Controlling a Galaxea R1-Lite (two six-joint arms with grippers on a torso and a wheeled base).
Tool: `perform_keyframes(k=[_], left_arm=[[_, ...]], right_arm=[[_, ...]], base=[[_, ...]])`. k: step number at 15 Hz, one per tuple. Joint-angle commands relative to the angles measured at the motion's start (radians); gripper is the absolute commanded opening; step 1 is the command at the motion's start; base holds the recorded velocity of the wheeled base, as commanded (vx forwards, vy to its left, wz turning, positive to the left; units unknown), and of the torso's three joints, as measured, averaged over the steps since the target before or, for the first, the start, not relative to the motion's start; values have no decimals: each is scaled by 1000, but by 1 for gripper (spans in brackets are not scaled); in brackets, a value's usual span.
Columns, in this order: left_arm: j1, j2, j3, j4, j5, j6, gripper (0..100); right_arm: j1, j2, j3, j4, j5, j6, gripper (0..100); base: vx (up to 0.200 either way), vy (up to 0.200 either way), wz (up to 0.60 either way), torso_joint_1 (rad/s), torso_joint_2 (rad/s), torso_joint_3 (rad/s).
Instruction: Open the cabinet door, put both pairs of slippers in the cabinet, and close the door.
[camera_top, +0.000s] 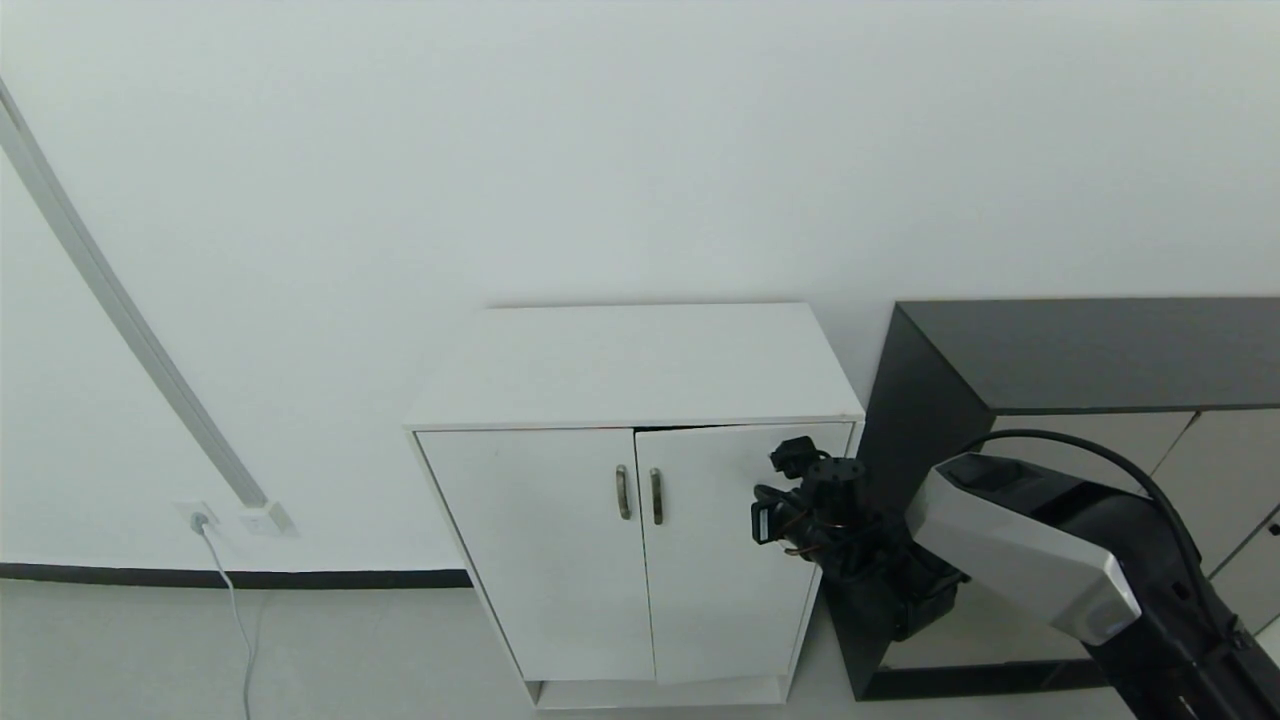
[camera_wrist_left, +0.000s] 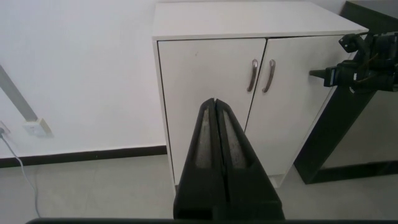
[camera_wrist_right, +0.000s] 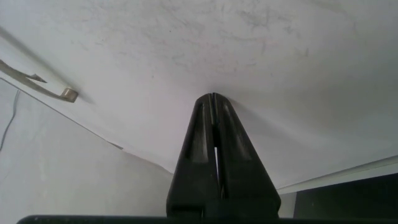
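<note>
R gripper: fingers together, tips against face of R door of white cabinet, toward door's outer (hinge-side) edge. Cabinet on floor against wall, just beside dark unit. R door nearly flush; thin dark gap along its top edge, so prob. not quite shut. R handle upright, long axis vertical, at doors' meeting edge, to robot's left of R fingers, apart from them. L gripper: fingers together, hangs well back, facing L door. R arm nearer.
</note>
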Motion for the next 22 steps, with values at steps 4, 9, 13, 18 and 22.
perform_keyframes(k=[4, 9, 13, 18, 22], left_arm=[[0, 1, 0, 0, 1, -1, 0], [0, 1, 0, 0, 1, -1, 0], [0, 1, 0, 0, 1, -1, 0], [0, 1, 0, 0, 1, -4, 0], [0, 1, 0, 0, 1, -4, 0]], right_arm=[[1, 4, -12, 2, 0, 0, 0], [1, 11, -26, 4, 0, -2, 0], [1, 28, -41, 7, 0, -2, 0], [1, 33, -57, 12, 0, -3, 0], [1, 31, -66, 24, 0, -3, 0]], base=[[0, 0, 0, 0, 0, 0], [0, 0, 0, 0, 0, 0], [0, 0, 0, 0, 0, 0], [0, 0, 0, 0, 0, 0], [0, 0, 0, 0, 0, 0]])
